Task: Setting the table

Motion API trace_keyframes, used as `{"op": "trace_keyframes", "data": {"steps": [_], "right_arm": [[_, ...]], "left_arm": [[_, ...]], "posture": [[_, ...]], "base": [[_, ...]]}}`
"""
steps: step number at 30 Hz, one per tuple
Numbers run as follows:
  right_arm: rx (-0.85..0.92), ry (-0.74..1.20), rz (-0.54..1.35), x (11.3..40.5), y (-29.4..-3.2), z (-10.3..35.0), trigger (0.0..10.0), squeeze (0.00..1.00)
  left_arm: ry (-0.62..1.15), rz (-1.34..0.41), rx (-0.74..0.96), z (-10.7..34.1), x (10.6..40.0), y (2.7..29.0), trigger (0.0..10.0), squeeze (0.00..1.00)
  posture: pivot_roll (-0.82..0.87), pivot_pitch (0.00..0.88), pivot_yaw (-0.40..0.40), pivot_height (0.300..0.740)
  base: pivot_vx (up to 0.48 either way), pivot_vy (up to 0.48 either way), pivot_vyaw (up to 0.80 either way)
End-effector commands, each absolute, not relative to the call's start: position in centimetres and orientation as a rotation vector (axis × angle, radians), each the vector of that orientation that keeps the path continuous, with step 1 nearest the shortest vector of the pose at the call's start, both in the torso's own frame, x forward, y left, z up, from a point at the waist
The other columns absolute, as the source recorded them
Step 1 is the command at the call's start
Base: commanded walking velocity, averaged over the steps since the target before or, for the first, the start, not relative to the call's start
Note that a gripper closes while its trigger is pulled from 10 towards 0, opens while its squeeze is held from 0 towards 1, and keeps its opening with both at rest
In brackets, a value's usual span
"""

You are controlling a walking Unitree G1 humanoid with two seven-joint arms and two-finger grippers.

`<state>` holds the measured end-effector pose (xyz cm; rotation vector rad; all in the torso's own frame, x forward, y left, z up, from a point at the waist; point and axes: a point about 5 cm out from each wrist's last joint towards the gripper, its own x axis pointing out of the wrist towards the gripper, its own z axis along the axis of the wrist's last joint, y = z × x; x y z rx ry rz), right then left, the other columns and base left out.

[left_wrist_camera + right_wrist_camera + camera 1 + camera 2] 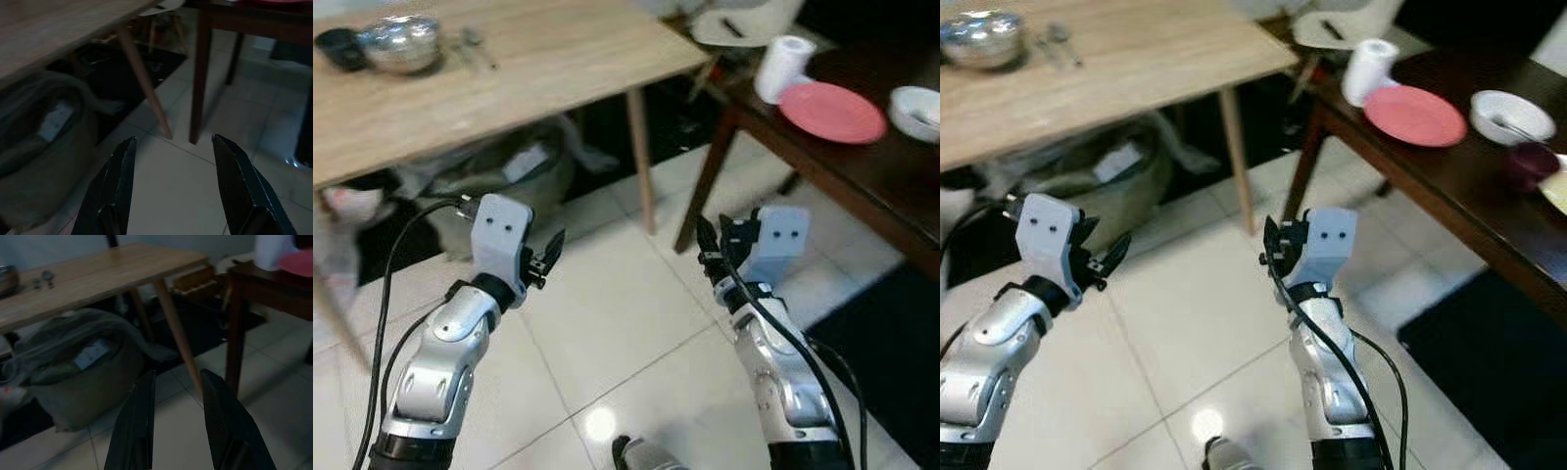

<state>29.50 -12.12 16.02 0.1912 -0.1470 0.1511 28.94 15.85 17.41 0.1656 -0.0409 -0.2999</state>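
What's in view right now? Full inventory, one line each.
Light wooden table: 1, pale wood, ahead on the left.
Metal bowl: 1, silver, on the light wooden table.
Dark dish: 1, black, beside the metal bowl.
Cutlery: count unclear, silver, on the light wooden table.
Dark wooden table: 1, dark brown, on the right.
Plate: 1, pink-red, on the dark wooden table.
Paper roll: 1, white, behind the plate.
White bowl: 1, right of the plate.
Sack: 1, grey-green, under the light wooden table.
Left gripper: black fingers open, over the floor.
Right gripper: black fingers open, over the floor.
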Motion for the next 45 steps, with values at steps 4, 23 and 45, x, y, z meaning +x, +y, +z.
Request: {"op": "trace_keyframes", "data": {"steps": [4,23,45], "right_arm": [[0.192,-0.138,0.144,29.34,-12.17,15.84,10.0,0.0],[0.185,-0.142,0.15,29.3,-12.08,16.01,10.0,0.0],[0.187,-0.137,0.149,29.34,-12.09,15.98,10.0,0.0]], "left_arm": [[-0.021,-0.318,0.15,17.19,28.75,15.37,10.0,0.0],[0.002,-0.296,0.133,16.8,28.86,16.09,10.0,0.0],[-0.01,-0.312,0.132,16.97,29.11,15.71,10.0,0.0]], "posture": [[-0.1,0.08,0.059,0.74],[-0.1,0.086,0.055,0.74],[-0.1,0.085,0.055,0.74]], "base": [[0.0,0.0,-0.8],[0.0,0.0,-0.8],[0.0,0.0,-0.8]]}}
